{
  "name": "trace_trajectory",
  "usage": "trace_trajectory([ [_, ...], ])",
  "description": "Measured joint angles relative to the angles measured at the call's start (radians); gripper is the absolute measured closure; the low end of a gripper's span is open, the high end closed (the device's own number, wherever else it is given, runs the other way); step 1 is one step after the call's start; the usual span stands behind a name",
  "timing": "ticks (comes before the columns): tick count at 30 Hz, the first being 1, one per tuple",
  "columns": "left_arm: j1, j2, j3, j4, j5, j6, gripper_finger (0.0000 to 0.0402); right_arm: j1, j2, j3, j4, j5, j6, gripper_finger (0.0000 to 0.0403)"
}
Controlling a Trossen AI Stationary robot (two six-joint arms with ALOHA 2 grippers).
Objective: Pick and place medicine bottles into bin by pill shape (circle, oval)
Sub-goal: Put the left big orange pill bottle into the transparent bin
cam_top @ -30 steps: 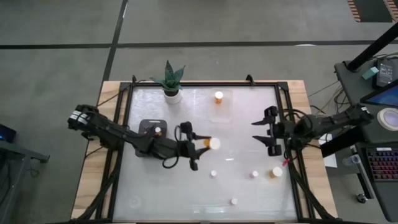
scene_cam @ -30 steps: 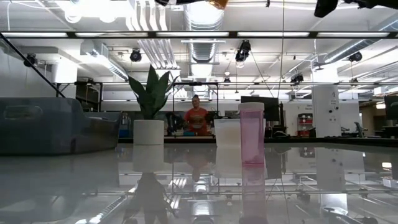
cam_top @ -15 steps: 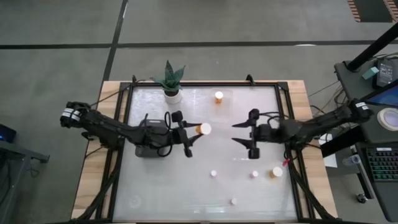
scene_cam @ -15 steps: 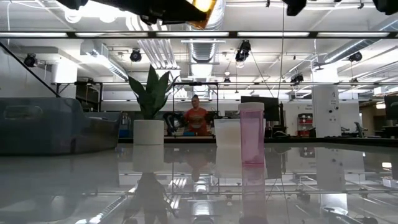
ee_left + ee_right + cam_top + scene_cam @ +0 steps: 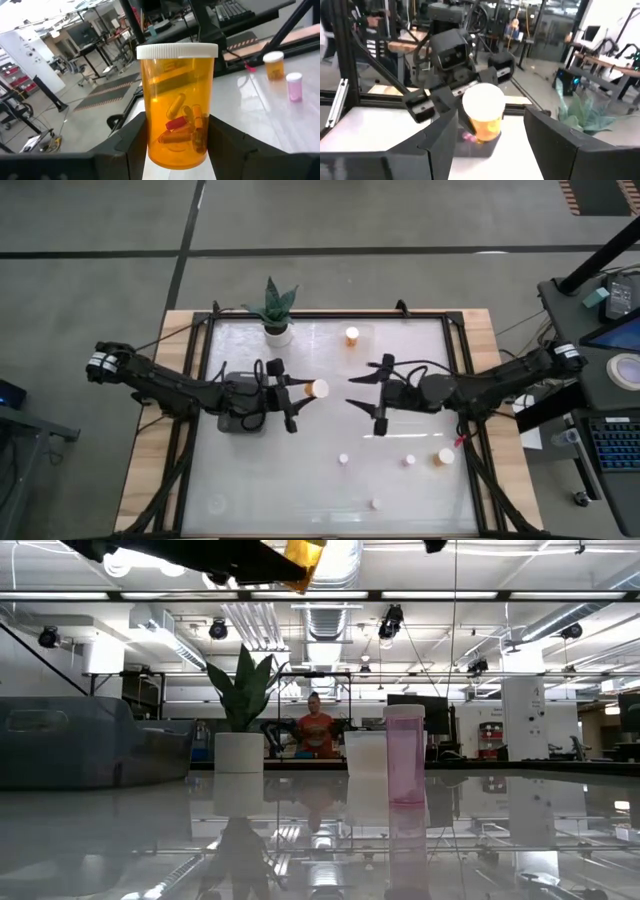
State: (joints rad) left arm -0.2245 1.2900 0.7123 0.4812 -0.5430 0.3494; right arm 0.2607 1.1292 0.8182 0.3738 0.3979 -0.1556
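My left gripper [image 5: 297,394] is shut on an orange medicine bottle [image 5: 312,390] with a white cap, in the air right of the dark bin [image 5: 238,394]. Long capsules show inside the bottle [image 5: 179,125]. My right gripper [image 5: 362,392] is open and empty, facing the bottle's cap [image 5: 482,102] from the table's right, a short way off. An orange bottle [image 5: 352,335] stands at the far middle. Three small pinkish bottles [image 5: 344,460] [image 5: 409,461] [image 5: 376,503] and an orange one [image 5: 444,456] stand at the near right. My left gripper pinches the bottle's lower body [image 5: 150,145] between its two fingers [image 5: 127,145], one on each side. The fingers come about level from the table's left. The bottle is lifted clear and lies tilted over, its cap [image 5: 319,389] toward the table's right.
A white pot with a green plant [image 5: 273,315] stands at the far edge. A black frame rims the table [image 5: 416,367]. In the low view a pink bottle [image 5: 405,755] stands beside a clear box [image 5: 365,753]. A person [image 5: 316,730] is in the room behind.
My left gripper has carried the orange bottle toward the table's far left, nearer the dark bin, still clear of the table. My right gripper has gone toward the table's left, toward the bottle's cap, staying open.
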Motion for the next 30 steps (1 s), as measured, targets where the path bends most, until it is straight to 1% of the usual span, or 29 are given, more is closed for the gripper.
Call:
trace_trajectory([
  [2,0.000,-0.015,-0.009,0.008,-0.001,0.000,0.0249,0.000,0.027,0.041,-0.077,0.006,0.001,0.0174],
  [7,0.000,-0.049,-0.033,0.012,0.000,-0.002,0.0249,-0.002,0.115,0.172,-0.178,0.067,-0.003,0.0140],
  [8,0.000,-0.053,-0.039,0.002,-0.002,-0.001,0.0249,-0.006,0.133,0.204,-0.191,0.071,-0.005,0.0132],
  [10,0.000,-0.051,-0.043,0.015,-0.004,-0.001,0.0249,-0.008,0.163,0.253,-0.283,0.076,-0.005,0.0115],
  [12,0.000,-0.060,-0.057,0.000,-0.004,-0.002,0.0249,-0.015,0.201,0.318,-0.321,0.074,0.007,0.0101],
  [14,0.000,-0.061,-0.057,0.016,-0.004,-0.002,0.0249,-0.021,0.226,0.369,-0.409,0.076,0.025,0.0090],
  [16,0.000,-0.071,-0.063,0.008,-0.004,-0.002,0.0249,-0.030,0.253,0.422,-0.425,0.074,0.046,0.0083],
  [18,0.000,-0.072,-0.061,0.014,-0.004,-0.002,0.0249,-0.036,0.279,0.448,-0.477,0.077,0.052,0.0079],
  [21,0.000,-0.079,-0.063,0.007,-0.004,-0.002,0.0249,-0.040,0.311,0.481,-0.489,0.074,0.052,0.0079],
  [30,0.000,-0.082,-0.064,0.016,-0.003,-0.002,0.0249,-0.059,0.365,0.524,-0.476,0.074,0.051,0.0092],
])
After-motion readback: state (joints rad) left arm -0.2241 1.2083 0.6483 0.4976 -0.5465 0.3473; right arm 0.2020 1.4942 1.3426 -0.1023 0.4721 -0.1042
